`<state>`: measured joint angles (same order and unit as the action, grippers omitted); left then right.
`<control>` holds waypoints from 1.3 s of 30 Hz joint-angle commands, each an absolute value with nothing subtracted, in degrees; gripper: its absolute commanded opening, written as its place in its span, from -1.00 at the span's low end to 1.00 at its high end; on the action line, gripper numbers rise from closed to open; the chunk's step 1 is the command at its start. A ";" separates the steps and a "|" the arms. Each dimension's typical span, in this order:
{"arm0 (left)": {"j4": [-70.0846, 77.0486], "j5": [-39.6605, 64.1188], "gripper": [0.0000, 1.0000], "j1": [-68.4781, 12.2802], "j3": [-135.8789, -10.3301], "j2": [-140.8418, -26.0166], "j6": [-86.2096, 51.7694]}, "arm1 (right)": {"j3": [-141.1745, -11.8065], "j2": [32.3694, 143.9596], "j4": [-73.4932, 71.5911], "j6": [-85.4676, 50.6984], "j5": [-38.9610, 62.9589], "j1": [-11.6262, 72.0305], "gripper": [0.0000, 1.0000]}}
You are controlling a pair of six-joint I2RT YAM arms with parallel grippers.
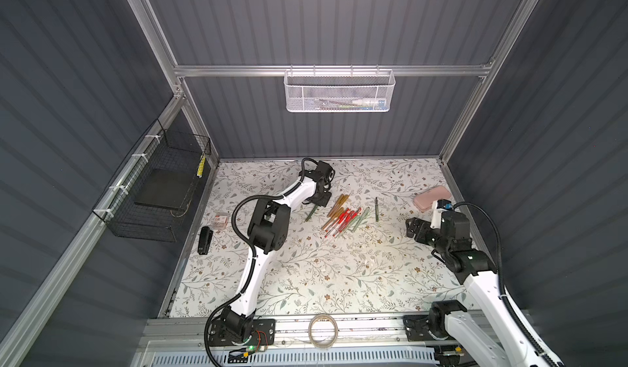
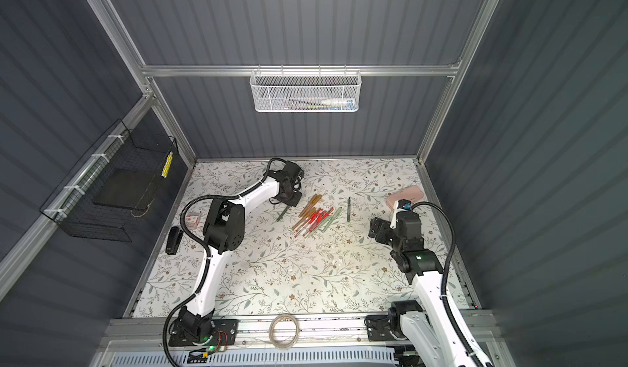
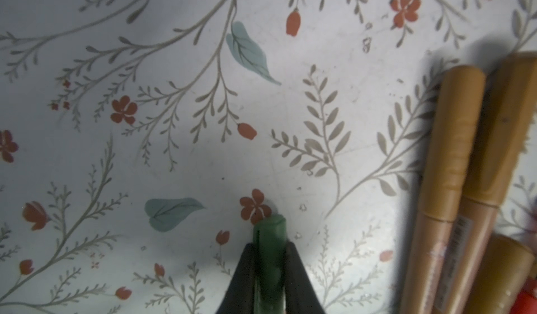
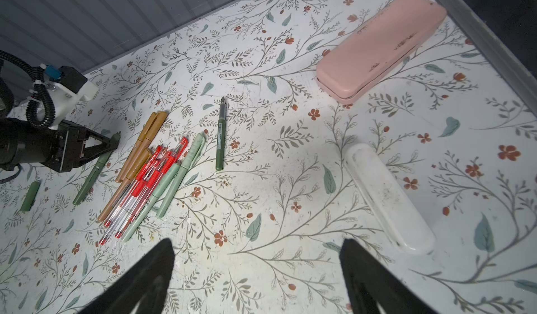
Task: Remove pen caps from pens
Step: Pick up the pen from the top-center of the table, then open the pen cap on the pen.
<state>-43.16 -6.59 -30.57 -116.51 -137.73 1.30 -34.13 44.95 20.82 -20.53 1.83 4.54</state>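
— Where does the dark green pen (image 1: 310, 213) lie?
— On the bench (image 1: 339, 280), running one to seven o'clock in a top view. Your left tool (image 3: 270, 247) is clamped on its one-o'clock end. Your right tool (image 4: 257, 242), jaws apart, sits at three o'clock.

Pile of pens (image 1: 343, 217) mid-frame in both top views, fanned diagonally: golden-brown at upper left, clear w/ red caps in the middle, pale green at right. Just right of it, apart, an uncapped dk-green pen (image 1: 377, 209) lies flat, nib toward frame top. Left of the pile a second dk-green pen (image 1: 310, 213) lies slanted, upper end nipped by left gripper (image 3: 270, 248); a loose dk-green cap (image 4: 30, 196) lies flat near it.
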 commanded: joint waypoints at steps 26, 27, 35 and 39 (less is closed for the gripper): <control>-29.74 29.69 -0.98 -17.11 -92.10 -106.93 -16.30 | -40.29 68.61 -13.80 -39.62 16.27 26.10 0.71; -27.08 33.90 -0.96 -16.57 -90.45 -106.11 -18.48 | -41.25 70.90 -16.40 -40.66 17.12 27.38 0.70; -9.00 49.76 -0.92 -15.73 -78.67 -101.35 -31.24 | -49.78 85.24 -27.93 -46.23 23.77 34.30 0.54; -0.66 53.75 -0.92 -15.73 -74.96 -100.86 -36.93 | -53.09 89.09 -29.15 -47.17 25.06 36.44 0.48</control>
<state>-9.69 47.03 -16.08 -76.79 -102.04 -30.57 -50.87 87.79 -24.75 -45.47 22.48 35.31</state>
